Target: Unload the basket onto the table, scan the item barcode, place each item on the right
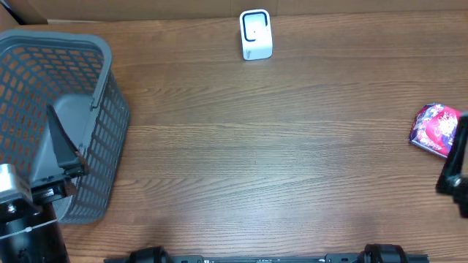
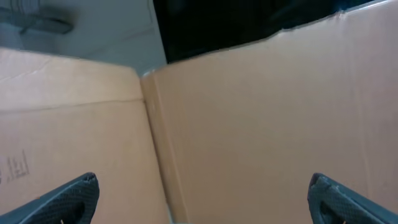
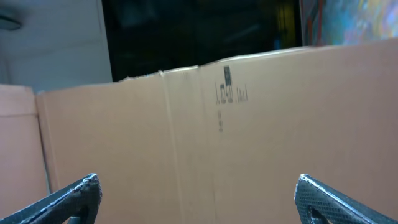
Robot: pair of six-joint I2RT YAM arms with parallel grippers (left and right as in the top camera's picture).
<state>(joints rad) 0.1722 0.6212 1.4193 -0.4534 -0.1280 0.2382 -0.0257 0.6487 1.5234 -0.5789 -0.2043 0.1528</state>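
Red-and-pink packet (image 1: 436,129) lies flat on the worktop (image 1: 278,161), far right, just beside the right arm (image 1: 455,175). It looks light, soft and crinkly; pinch it by its edges. Left hand (image 2: 204,186) and right hand (image 3: 198,186) gape fully, holding nothing.

1. The overhead view is bright and even, lit from above; the brown wood-grain table (image 1: 256,146) carries a pale sheen and only faint shadows.
2. The small white box-shaped scanner (image 1: 256,45) nearly washes out.
3. Both wrist views are softer: the tan cardboard wall (image 2: 261,124) is slightly blurred, and the black printing (image 3: 230,93) on the cardboard is smeared.
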